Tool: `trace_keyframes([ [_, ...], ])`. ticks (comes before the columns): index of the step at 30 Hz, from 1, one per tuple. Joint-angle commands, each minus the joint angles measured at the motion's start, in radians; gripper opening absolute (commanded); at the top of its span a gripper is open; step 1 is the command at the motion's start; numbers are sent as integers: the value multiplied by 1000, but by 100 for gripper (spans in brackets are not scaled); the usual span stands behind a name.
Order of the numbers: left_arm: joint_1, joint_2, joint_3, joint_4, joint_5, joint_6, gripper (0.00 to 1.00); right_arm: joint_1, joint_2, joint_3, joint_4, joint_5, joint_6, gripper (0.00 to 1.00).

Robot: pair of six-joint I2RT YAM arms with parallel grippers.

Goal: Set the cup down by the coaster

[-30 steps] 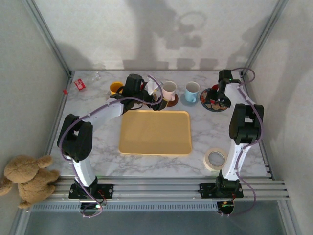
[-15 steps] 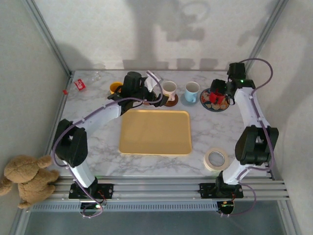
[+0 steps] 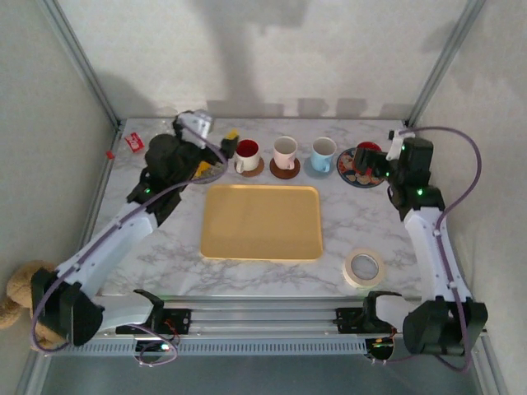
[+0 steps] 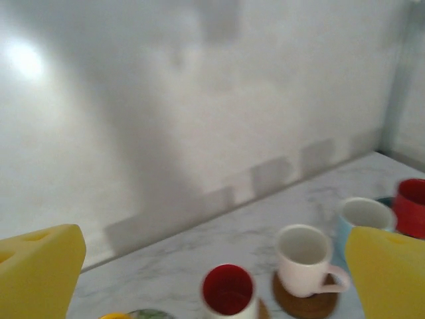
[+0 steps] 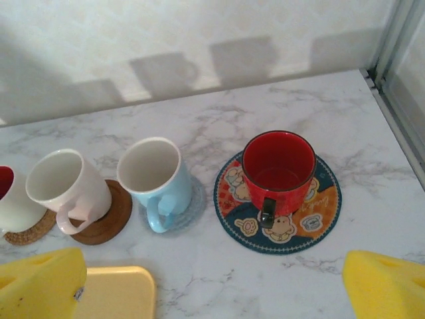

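Note:
Five cups stand in a row at the back of the table, each on a coaster. A white cup with a red inside (image 3: 247, 153) (image 4: 229, 292) sits on a woven coaster (image 5: 26, 226). To its right a pale pink cup (image 3: 285, 151) (image 5: 66, 181) rests on a brown coaster (image 4: 302, 302). A light blue cup (image 3: 323, 152) (image 5: 156, 178) follows. The red cup (image 3: 368, 150) (image 5: 279, 166) stands upright on a round patterned coaster (image 3: 356, 170) (image 5: 279, 229). My left gripper (image 3: 218, 151) (image 4: 214, 269) is open, at the left end of the row. My right gripper (image 3: 381, 164) (image 5: 212, 286) is open beside the red cup, holding nothing.
A yellow tray (image 3: 260, 222) lies mid-table in front of the cups. A tape roll (image 3: 362, 267) sits at the front right. A yellow cup (image 3: 202, 170) is under my left gripper, a red packet (image 3: 134, 143) at the back left. A teddy bear (image 3: 16, 288) lies off the table's left edge.
Both arms have drawn back from the cups. The left arm swung left, uncovering the red-lined white cup on its coaster. The right gripper opened wider and moved up from the red cup.

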Motion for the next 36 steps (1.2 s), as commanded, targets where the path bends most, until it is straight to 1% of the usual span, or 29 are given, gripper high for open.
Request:
trace_keyframes([
  [1, 56, -72, -130, 74, -138, -57, 100, 3, -72, -132, 218, -28, -32, 99],
  [3, 95, -108, -217, 103, -217, -79, 100, 3, -106, -212, 278, -24, -44, 99],
  [5, 141, -142, -319, 138, -264, -121, 100, 2, -122, -271, 307, -21, -36, 99],
  [8, 204, -184, -474, 248, -321, -211, 100, 3, -129, -363, 365, -11, 9, 99],
  [11, 251, -180, -580, 319, -395, -293, 100, 3, -129, -473, 492, -3, 46, 99],
  [15, 278, -137, -671, 389, -469, -345, 100, 3, -96, -579, 616, 77, 59, 99],
  [21, 303, -4, -711, 480, -458, -364, 100, 3, -3, -683, 759, 141, 54, 99],
  [26, 337, 104, -738, 648, -415, -371, 100, 1, 109, -687, 856, 177, 62, 99],
  [28, 352, 144, -723, 663, -389, -359, 100, 3, 157, -679, 889, 175, 62, 99],
  [30, 359, 181, -732, 704, -329, -325, 100, 3, 190, -661, 899, 168, 57, 99],
  [32, 362, 193, -725, 710, -297, -298, 100, 2, 213, -654, 929, 159, 54, 99],
  [34, 365, 202, -738, 761, -281, -259, 100, 1, 230, -647, 949, 152, 43, 99],
  [36, 385, 218, -745, 812, -258, -250, 100, 1, 249, -646, 973, 170, 35, 99],
])
